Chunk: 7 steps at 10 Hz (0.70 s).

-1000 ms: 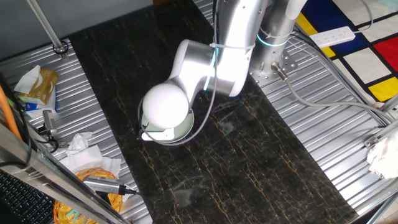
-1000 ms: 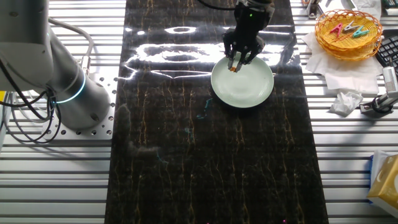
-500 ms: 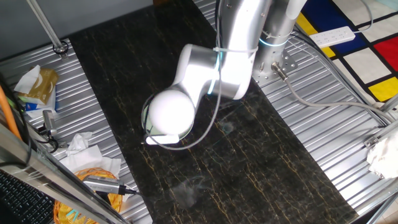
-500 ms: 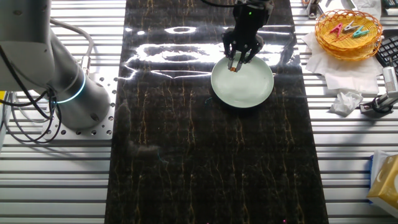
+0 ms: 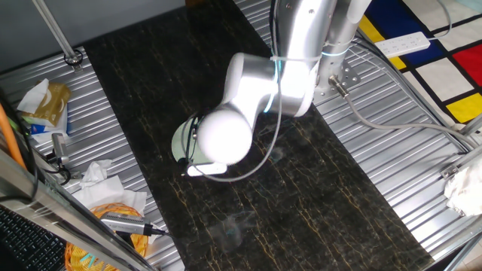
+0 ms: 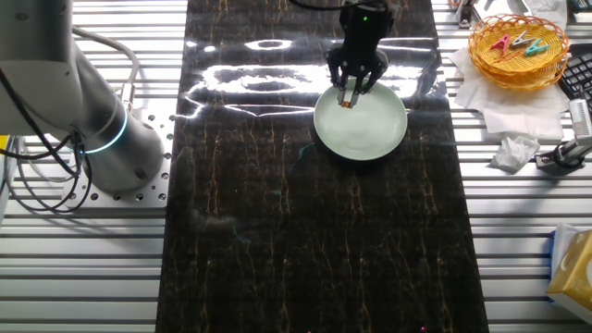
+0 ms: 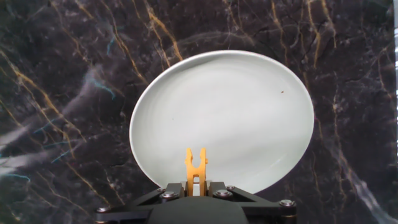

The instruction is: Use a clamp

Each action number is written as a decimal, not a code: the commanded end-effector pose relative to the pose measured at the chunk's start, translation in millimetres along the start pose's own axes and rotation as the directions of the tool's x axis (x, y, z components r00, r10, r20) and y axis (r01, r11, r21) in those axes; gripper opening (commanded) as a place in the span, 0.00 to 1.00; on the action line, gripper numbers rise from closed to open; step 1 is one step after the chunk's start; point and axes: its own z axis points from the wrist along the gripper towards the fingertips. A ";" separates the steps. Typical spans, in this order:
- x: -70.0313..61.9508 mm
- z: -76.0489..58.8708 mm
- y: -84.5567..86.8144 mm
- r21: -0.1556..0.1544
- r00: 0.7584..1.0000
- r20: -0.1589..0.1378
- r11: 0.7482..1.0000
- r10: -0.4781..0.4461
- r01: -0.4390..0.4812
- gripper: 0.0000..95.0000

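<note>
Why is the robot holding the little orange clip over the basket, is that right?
Not quite. The gripper does hold the little orange clip, but over the pale green plate, as the hand view shows. The basket sits off to the side.

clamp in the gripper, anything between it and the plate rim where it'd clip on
Nothing visible. In the hand view the clamp is held in the gripper, prongs pointing out over the near rim of the pale green plate. The plate's surface is bare, with only dark marble table around it.
</note>
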 end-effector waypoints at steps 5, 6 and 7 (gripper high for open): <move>-0.4 -0.3 -0.5 -0.101 0.999 -0.038 0.994 0.031 -0.034 0.00; -0.4 -0.3 -0.5 -0.101 0.999 -0.039 0.994 0.030 -0.033 0.00; -0.4 -0.3 -0.5 -0.100 0.999 -0.039 0.994 0.030 -0.033 0.00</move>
